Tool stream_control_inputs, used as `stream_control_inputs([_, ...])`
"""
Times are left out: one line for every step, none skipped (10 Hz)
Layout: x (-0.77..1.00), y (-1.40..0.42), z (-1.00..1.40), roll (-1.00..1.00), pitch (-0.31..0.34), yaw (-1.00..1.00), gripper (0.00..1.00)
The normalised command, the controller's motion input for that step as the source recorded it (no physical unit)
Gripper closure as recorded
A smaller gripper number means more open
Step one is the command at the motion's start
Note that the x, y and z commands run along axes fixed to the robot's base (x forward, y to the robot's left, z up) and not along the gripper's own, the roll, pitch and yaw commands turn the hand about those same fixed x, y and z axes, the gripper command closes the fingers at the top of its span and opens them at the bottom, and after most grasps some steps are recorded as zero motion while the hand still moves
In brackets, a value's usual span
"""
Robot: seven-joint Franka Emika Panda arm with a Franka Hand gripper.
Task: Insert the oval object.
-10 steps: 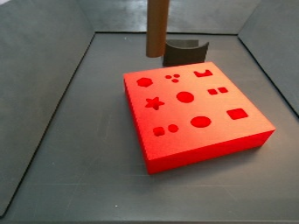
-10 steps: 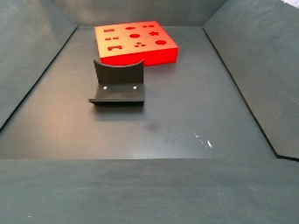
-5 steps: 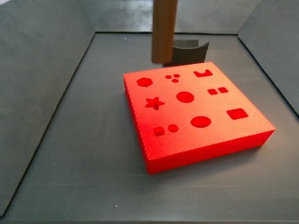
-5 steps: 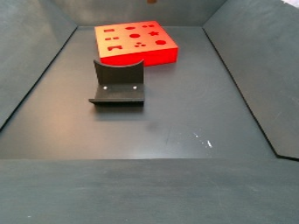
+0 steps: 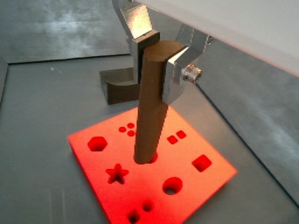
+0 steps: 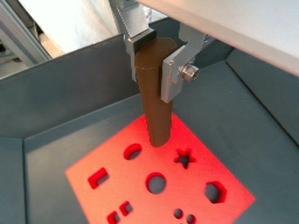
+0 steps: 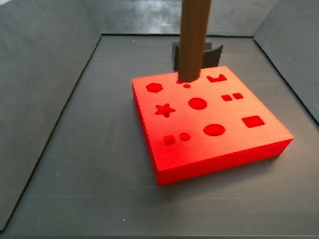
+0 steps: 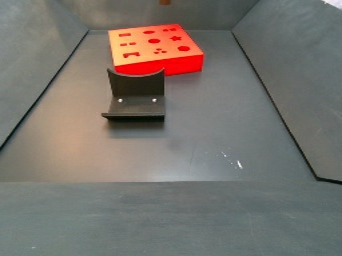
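Observation:
My gripper (image 5: 158, 61) is shut on the top of the oval object (image 5: 149, 109), a long brown peg that hangs upright. Both wrist views show the grip (image 6: 156, 63). The peg (image 6: 156, 109) reaches down over the red block (image 6: 163, 179), which has several shaped holes. In a side view the peg (image 7: 193, 37) comes down from the top edge, and its lower end hovers well above the red block (image 7: 218, 131). The gripper itself is out of both side views.
The dark fixture (image 8: 134, 95) stands on the grey floor beside the red block (image 8: 156, 50), and shows behind the peg in a side view (image 7: 214, 51). Dark sloping walls enclose the floor.
The peg has moved right and a little lower, and is high above the red block. The block and fixture have not moved.

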Motion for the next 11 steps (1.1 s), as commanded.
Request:
stream_control_inputs([0.80, -0.54, 0.00, 0.23, 0.000, 0.00, 1.00])
stream_control_inputs([0.80, -0.40, -0.12, 0.07, 0.004, -0.15, 1.00])
stream_control_inputs([0.76, -0.11, -0.27, -0.01, -0.003, -0.36, 1.00])
stream_control_inputs([0.60, 0.04, -0.43, -0.15, -0.047, -0.57, 1.00])
stream_control_inputs([0.84, 0.26, -0.29, -0.22, -0.041, -0.41, 1.00])
stream_control_inputs([1.00, 0.21, -0.22, -0.14, 0.000, -0.27, 1.00])
stream_control_inputs([0.89, 0.09, -0.17, -0.10, 0.000, -0.25, 1.00])
stream_control_inputs([0.00, 0.00, -0.02, 0.00, 0.000, 0.00, 1.00])
stream_control_inputs([0.27, -0.10, -0.07, 0.08, 0.050, 0.00, 1.00])
stream_control_inputs([0.55, -0.30, -0.13, 0.28, 0.163, -0.15, 1.00])
stream_control_inputs([0.35, -0.18, -0.10, 0.12, 0.097, -0.10, 1.00])
